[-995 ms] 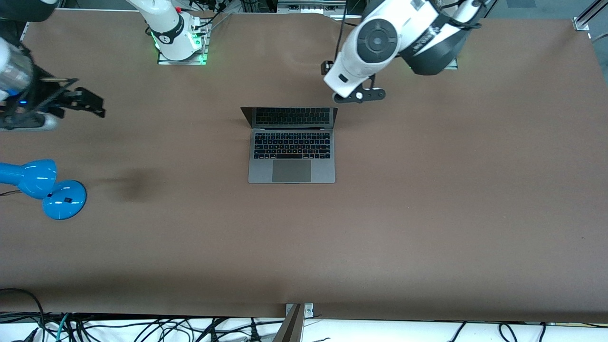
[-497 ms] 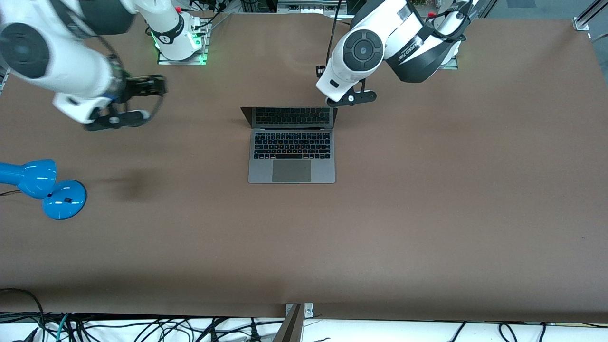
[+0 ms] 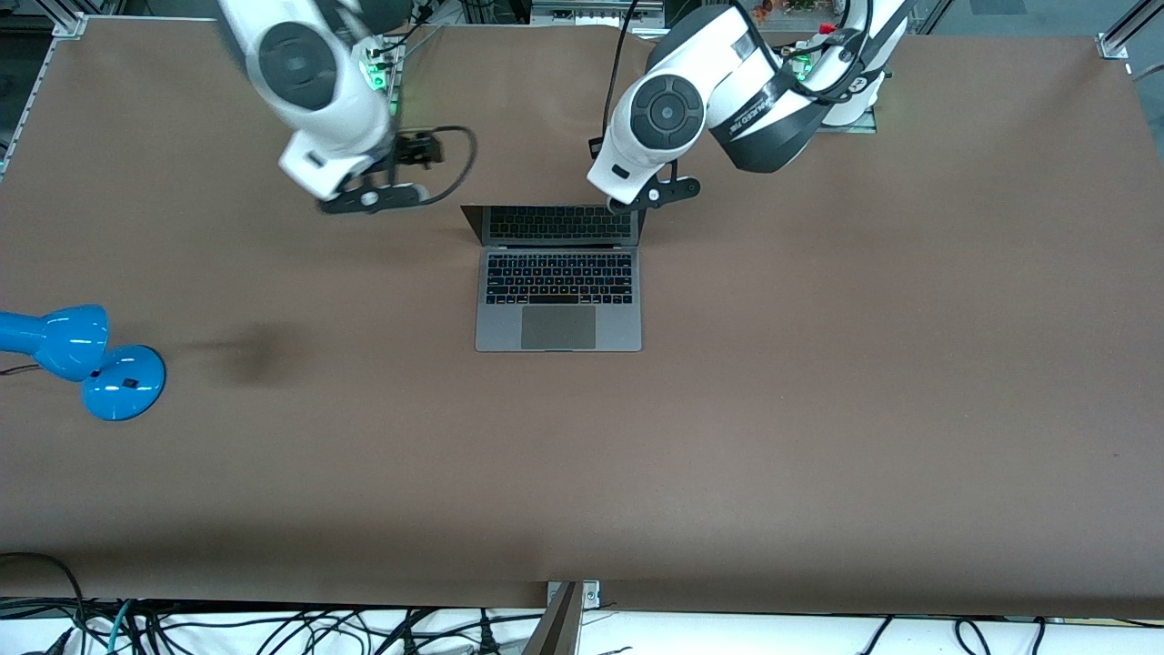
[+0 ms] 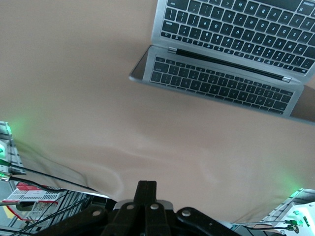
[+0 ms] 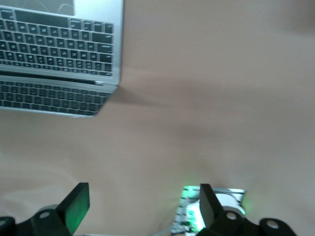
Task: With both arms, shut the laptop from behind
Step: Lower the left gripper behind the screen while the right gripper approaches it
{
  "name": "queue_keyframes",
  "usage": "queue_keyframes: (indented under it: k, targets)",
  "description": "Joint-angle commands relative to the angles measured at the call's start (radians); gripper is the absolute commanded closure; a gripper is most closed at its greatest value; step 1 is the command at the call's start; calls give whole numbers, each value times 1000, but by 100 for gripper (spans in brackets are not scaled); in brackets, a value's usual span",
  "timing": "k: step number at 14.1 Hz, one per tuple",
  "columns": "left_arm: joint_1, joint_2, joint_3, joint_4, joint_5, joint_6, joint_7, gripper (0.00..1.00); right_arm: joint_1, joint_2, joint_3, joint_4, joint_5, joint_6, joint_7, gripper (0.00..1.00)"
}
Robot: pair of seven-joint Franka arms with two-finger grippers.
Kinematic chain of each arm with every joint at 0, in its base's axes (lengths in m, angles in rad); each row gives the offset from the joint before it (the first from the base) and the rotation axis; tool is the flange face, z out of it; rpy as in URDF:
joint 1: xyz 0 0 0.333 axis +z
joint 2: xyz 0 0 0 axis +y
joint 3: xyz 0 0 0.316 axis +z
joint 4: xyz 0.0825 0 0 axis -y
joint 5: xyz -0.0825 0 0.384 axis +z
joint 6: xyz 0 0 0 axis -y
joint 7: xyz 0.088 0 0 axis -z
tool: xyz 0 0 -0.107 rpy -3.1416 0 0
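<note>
The space-grey laptop (image 3: 558,291) lies open in the middle of the brown table (image 3: 818,364), its dark screen (image 3: 559,225) tilted back and mirroring the keys. My left gripper (image 3: 598,150) is over the table just above the screen's top edge, at the corner toward the left arm's end. In the left wrist view it (image 4: 147,189) is shut and empty, with the laptop (image 4: 221,64) ahead. My right gripper (image 3: 423,148) is over the table beside the screen, toward the right arm's end. In the right wrist view it (image 5: 142,206) is open and empty, with the laptop (image 5: 54,59) off to one side.
A blue desk lamp (image 3: 86,359) lies near the right arm's end of the table. The green-lit arm bases (image 3: 377,82) (image 3: 846,91) stand along the table edge farthest from the front camera. Cables (image 3: 273,628) hang below the nearest edge.
The right arm has swung in from the right arm's end of the table to beside the laptop screen. The left arm has shifted slightly toward the screen's top corner. The laptop has not moved.
</note>
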Motion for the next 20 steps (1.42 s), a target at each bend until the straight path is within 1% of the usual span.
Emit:
queue_keyframes:
  k: [1, 2, 3, 4, 7, 10, 13, 15, 17, 19, 20]
  targets:
    - [-7, 35, 5, 10, -1, 29, -17, 100, -14, -59, 46, -97, 44, 66, 20, 35]
    - [-7, 44, 8, 7, 0, 43, -17, 100, -15, -54, 62, -99, 63, 85, 18, 80]
    - [-7, 52, 9, 1, 8, 58, -17, 100, -14, -50, 72, -101, 75, 102, 20, 100]
    - [-7, 61, 8, -7, 34, 75, -19, 100, -14, -36, 84, -101, 78, 109, 20, 100]
    - [-7, 91, 9, -13, 45, 112, -19, 100, -14, 3, 115, -99, 78, 152, 21, 100]
    - [-5, 113, 11, -12, 78, 133, -20, 100, -12, 42, 147, -91, 80, 168, 21, 100]
    - [1, 115, 16, -10, 81, 147, -19, 100, -14, 61, 145, -81, 72, 227, 18, 100]
    - [2, 127, 20, -2, 117, 161, -19, 100, -18, 102, 145, -64, 60, 286, 18, 100]
    - [4, 139, 31, 5, 120, 178, -19, 100, -24, 151, 142, -26, 55, 295, 17, 100]
    - [4, 139, 39, 7, 121, 190, -19, 100, -26, 161, 141, -21, 52, 297, 17, 100]
    - [4, 139, 43, 8, 121, 190, -19, 100, -27, 170, 141, -18, 28, 300, 17, 100]
